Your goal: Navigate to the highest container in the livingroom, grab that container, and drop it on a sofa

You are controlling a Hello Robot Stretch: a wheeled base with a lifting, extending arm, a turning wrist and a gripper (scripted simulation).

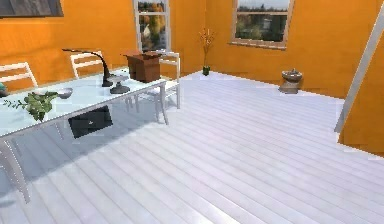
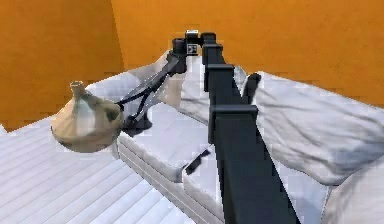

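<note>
Orange walls, white sofa (image 2: 300, 125) under the arm. The gripper (image 2: 130, 112) holds the tan container (image 2: 88, 118) in its fingers, hanging clear at 9 o'clock in the arm side view, seemingly near the sofa's edge. I'd carry it toward 3 o'clock over a seat cushion (image 2: 175, 140) and lower before letting go, so it can't roll off.

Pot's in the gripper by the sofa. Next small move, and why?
Probably shift the pot a little toward the arm side view's right first: it hangs from the gripper at the sofa seat's left edge, seemingly partly over floor, so a drop now might miss.
</note>
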